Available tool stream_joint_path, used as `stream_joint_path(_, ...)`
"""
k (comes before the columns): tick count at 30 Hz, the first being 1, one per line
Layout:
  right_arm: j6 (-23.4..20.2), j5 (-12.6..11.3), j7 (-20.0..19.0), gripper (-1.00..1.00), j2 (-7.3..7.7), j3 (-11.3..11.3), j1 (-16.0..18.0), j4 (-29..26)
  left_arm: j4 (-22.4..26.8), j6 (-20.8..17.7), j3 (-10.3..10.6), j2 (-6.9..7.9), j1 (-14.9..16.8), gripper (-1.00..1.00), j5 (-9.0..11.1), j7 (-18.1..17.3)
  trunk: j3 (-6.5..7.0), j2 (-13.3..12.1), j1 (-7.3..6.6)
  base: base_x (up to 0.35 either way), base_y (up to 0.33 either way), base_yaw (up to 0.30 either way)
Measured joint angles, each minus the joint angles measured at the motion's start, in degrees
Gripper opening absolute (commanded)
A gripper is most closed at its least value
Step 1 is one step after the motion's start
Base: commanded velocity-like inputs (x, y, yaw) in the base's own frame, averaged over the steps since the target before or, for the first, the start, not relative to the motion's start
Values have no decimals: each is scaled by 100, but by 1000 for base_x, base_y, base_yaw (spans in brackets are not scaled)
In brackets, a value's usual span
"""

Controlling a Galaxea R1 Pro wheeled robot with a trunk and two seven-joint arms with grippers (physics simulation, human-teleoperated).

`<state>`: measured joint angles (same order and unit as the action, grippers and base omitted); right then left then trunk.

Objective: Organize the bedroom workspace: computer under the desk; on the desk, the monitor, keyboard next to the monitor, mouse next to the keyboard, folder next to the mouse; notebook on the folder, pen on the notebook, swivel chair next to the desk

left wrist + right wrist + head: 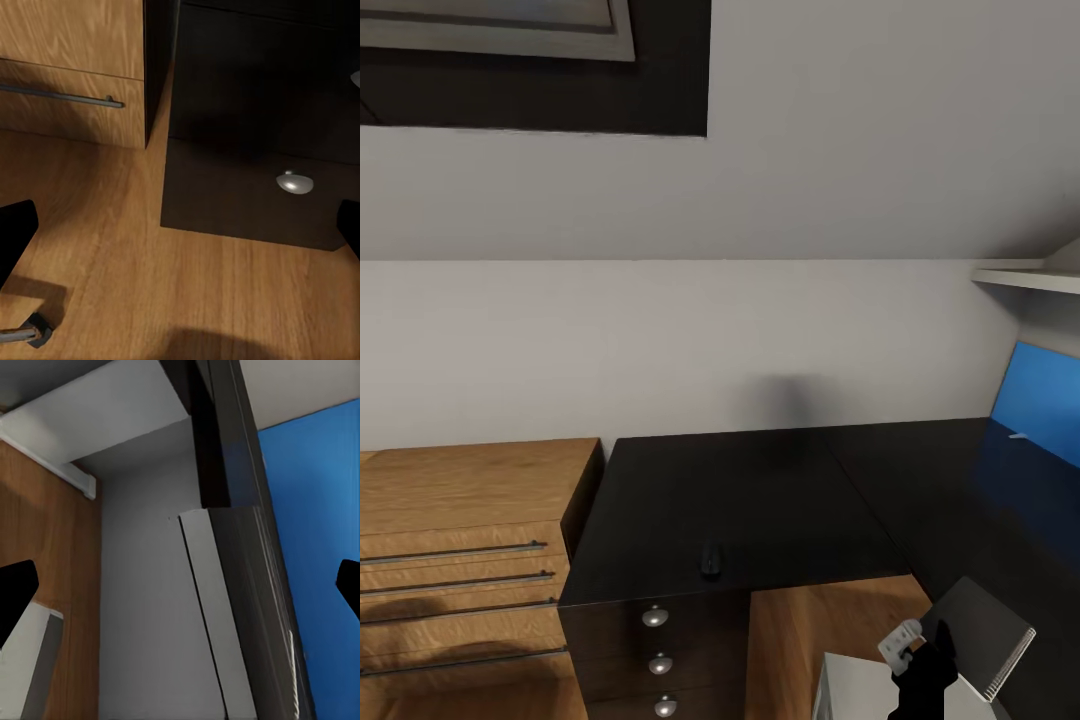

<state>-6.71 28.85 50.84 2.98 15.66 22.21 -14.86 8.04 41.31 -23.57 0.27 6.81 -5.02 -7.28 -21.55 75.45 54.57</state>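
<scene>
Right gripper: spread, empty, above the computer.
Left gripper: spread, empty, near the drawers.
Blue panel: on the desk, far right.
Mouse: desk front edge.
Risk: corner hold may let the notebook swing or slip.

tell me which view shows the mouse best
The head view: the mouse lies as a small black lump near the front edge of the desk, above the drawer knobs. The left wrist view has the desk's drawer fronts and knobs, the right wrist view a blue surface and grey panels; I can't make out the mouse in either.
</scene>
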Motion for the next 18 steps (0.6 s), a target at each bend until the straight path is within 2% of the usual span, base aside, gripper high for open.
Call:
stream_joint_path(13,-7,-2,-102,100,4,-8,0,7,0,0,1,0,-1,100,0,0,0,0,0,0,0,0)
stream_joint_path(18,-7,-7,-154,100,49,-9,0,10,0,0,1,0,-3,100,0,0,0,0,0,0,-13,0)
